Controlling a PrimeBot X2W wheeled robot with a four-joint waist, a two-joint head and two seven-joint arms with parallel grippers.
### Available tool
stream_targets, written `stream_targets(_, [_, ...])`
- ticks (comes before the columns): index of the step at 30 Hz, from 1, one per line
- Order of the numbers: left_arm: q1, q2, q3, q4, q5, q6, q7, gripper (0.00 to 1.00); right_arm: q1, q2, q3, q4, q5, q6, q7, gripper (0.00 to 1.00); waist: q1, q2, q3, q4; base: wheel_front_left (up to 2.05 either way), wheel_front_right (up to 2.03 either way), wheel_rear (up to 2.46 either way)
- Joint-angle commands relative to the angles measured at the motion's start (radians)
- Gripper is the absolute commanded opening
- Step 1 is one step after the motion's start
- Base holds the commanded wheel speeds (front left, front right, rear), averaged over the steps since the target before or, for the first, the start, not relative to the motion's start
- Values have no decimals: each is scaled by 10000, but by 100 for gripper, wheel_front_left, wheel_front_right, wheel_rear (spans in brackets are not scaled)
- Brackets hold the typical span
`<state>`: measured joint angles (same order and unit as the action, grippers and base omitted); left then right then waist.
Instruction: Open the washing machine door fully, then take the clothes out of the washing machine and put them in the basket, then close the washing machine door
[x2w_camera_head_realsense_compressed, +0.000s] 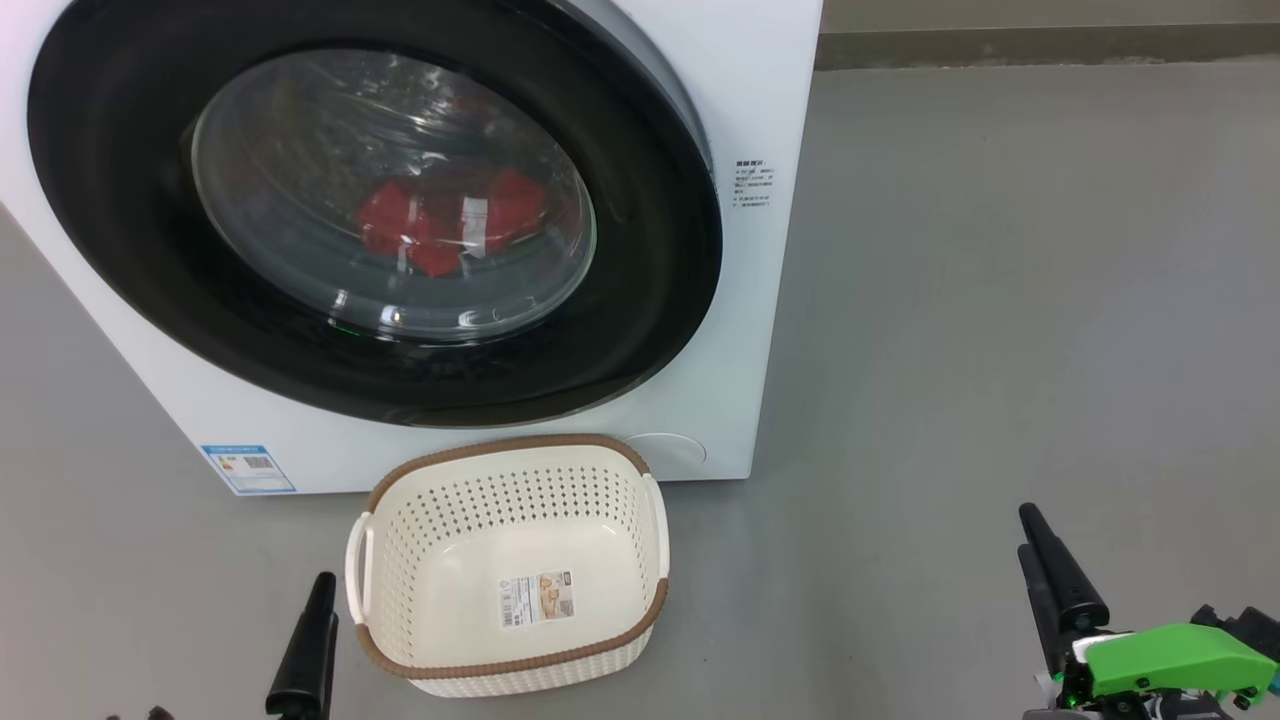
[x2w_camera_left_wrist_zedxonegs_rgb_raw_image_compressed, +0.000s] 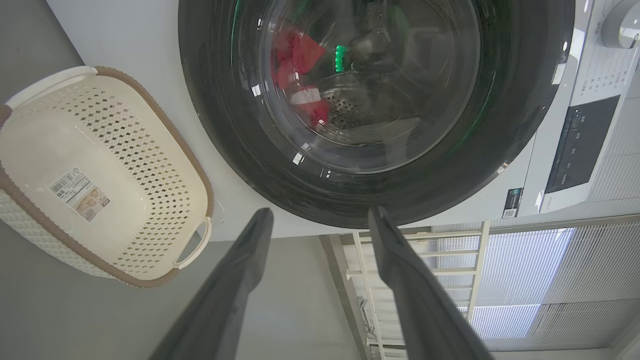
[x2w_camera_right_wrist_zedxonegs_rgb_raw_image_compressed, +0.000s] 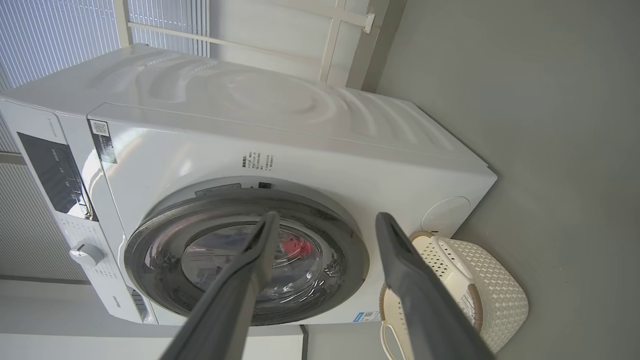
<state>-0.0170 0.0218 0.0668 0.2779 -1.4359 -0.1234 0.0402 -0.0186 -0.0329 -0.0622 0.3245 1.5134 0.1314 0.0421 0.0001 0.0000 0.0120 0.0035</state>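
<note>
got left gripper (x2w_camera_left_wrist_zedxonegs_rgb_raw_image_compressed: 320, 212) and right gripper (x2w_camera_right_wrist_zedxonegs_rgb_raw_image_compressed: 326, 216) both spread wide, pinching nothing. ahead of them, facing the washing machine door (x2w_camera_head_realsense_compressed: 640, 300): slightly ajar, glossy black ring around a bulging clear glass bowl. can spot the clothes (x2w_camera_head_realsense_compressed: 440, 225) behind that glass, crumpled red fabric with a white bit, in the perforated steel drum (x2w_camera_left_wrist_zedxonegs_rgb_raw_image_compressed: 350, 107) of the boxy white washing machine (x2w_camera_head_realsense_compressed: 740, 100). just right of the left gripper, found the basket (x2w_camera_head_realsense_compressed: 500, 450): cream perforated plastic, brown woven-look rim, paper label (x2w_camera_head_realsense_compressed: 537, 598) inside, on smooth grey floor (x2w_camera_head_realsense_compressed: 1000, 300) before the door.
</note>
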Motion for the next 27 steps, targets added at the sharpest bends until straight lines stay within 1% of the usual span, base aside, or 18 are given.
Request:
stream_targets(1, [-30, 149, 105, -341, 311, -17, -110, 100, -221, -183, 89, -286, -247, -2, -121, 100, -1, 0, 6, 2, 0, 0, 0])
stream_targets(9, [51, 160, 98, -527, 1637, 8, -345, 100, -216, -263, 310, -275, -1075, -2, -357, 100, -1, 0, 30, 5, 0, 0, 0])
stream_targets(15, [105, 167, 14, -672, 2374, 137, -492, 100, -223, -322, 464, -266, -1706, -2, -504, 100, -1, 0, 45, 5, 0, 0, 0])
stream_targets(18, [154, 172, -63, -802, 2981, 236, -608, 100, -226, -386, 629, -217, -2180, -3, -621, 100, -1, 0, 58, 7, 0, 0, 0])
stream_targets(19, [154, 172, -63, -802, 2981, 236, -608, 100, -226, -386, 629, -217, -2180, -3, -621, 100, -1, 0, 58, 7, 0, 0, 0])
stream_targets(27, [252, 183, -230, -993, 4259, 440, -842, 100, -257, -502, 873, -168, -3180, -3, -856, 100, -1, 0, 92, 3, 0, 0, 0])
